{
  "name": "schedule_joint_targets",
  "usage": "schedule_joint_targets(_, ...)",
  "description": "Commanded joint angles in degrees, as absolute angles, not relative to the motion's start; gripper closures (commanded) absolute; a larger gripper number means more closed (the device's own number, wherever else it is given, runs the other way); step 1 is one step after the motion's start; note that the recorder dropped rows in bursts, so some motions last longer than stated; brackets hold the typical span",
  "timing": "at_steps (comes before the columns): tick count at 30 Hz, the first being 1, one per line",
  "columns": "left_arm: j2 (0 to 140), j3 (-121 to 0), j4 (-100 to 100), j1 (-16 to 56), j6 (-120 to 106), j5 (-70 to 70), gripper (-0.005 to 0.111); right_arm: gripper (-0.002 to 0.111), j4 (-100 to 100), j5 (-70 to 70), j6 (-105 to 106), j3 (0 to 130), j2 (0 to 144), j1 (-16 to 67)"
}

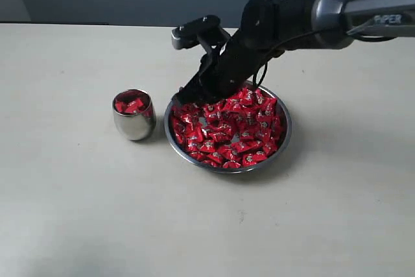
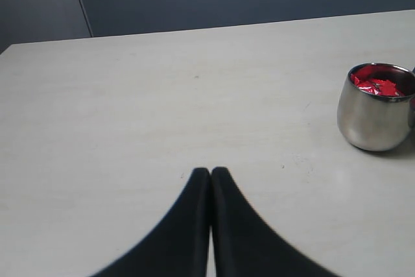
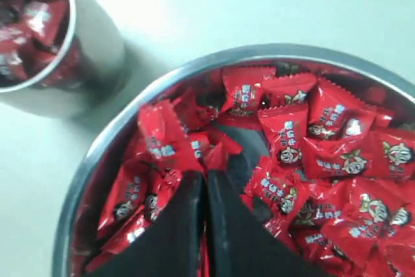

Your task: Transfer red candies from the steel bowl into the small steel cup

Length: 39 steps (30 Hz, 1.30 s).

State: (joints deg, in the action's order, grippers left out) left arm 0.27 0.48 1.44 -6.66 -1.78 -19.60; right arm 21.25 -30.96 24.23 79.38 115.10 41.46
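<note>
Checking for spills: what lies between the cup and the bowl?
Only bare tabletop between the small steel cup and the steel bowl, in the exterior view.

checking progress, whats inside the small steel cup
Inside the small steel cup, red candies sit near its rim; anything below the top ones is hidden.

Soft, even light fills my exterior view. The pale tabletop (image 1: 78, 225) is evenly bright, with faint, diffuse shadows hugging the steel bowl (image 1: 285, 139) and the small steel cup (image 1: 133, 128). In my left wrist view my left gripper (image 2: 211, 172) is a flat black shape with fuzzy edges. My right wrist view is the softest: the red candies (image 3: 337, 154) glint, the cup's rim is smeared out of focus, and my right gripper (image 3: 206, 174) is detail-less black.
</note>
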Motion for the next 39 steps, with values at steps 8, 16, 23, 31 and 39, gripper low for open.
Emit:
schedule_joint_targets(8,0.00,0.00,1.55,-6.20,-1.68,-19.30,0.106,0.108,19.47,-38.60,24.09,79.05,107.54,42.69)
schedule_joint_targets(16,0.00,0.00,1.55,-6.20,-1.68,-19.30,0.106,0.108,6.44,-31.50,17.31,75.07,115.63,42.69)
schedule_joint_targets(23,0.00,0.00,1.55,-6.20,-1.68,-19.30,0.106,0.087,5.19,-31.92,17.17,75.07,118.48,42.69)
schedule_joint_targets(31,0.00,0.00,1.55,-6.20,-1.68,-19.30,0.106,0.109,3.63,-33.85,15.76,75.07,113.13,42.69)
schedule_joint_targets(39,0.00,0.00,1.55,-6.20,-1.68,-19.30,0.106,0.109,6.66,-33.18,16.13,75.07,107.21,43.16)
